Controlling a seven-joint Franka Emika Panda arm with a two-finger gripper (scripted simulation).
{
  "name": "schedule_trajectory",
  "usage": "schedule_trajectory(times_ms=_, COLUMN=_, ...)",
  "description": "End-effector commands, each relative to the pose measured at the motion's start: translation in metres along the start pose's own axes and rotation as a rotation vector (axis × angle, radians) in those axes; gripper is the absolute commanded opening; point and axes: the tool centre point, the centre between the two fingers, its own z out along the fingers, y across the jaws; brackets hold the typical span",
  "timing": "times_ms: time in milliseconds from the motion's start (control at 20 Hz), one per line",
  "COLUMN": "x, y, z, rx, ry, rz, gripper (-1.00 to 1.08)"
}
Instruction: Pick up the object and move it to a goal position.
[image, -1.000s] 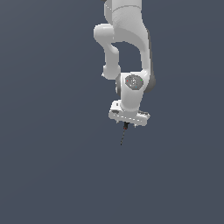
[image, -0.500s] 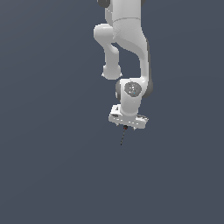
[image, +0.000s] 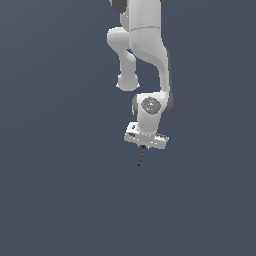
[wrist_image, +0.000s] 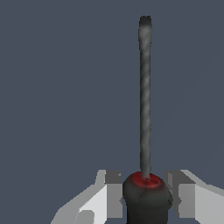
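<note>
The object is a tiny stick with a red-and-black handle and a thin dark shaft, lying on the surface below the white gripper in the exterior view. In the wrist view its handle sits between the two open pale fingers, and the dark shaft points straight away from the camera. The gripper is open around the handle. The object is not lifted and still rests on the surface.
The white arm comes down from the upper edge of the exterior view. Behind and below is only a plain blue-grey surface; no other objects or marker show.
The gripper has moved slightly downward in the exterior view, and the wrist has tilted. The handle is not gripped yet.
</note>
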Motion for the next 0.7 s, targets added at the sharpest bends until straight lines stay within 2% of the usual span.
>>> schedule_trajectory(times_ms=0, x=0.000, y=0.000, z=0.000, rx=0.000, ry=0.001, rz=0.000, gripper=-1.00)
schedule_trajectory(times_ms=400, x=0.000, y=-0.001, z=-0.001, rx=0.000, ry=0.000, rz=0.000, gripper=-1.00)
schedule_trajectory(times_ms=650, x=0.005, y=-0.012, z=-0.009, rx=0.000, ry=0.000, rz=0.000, gripper=-1.00)
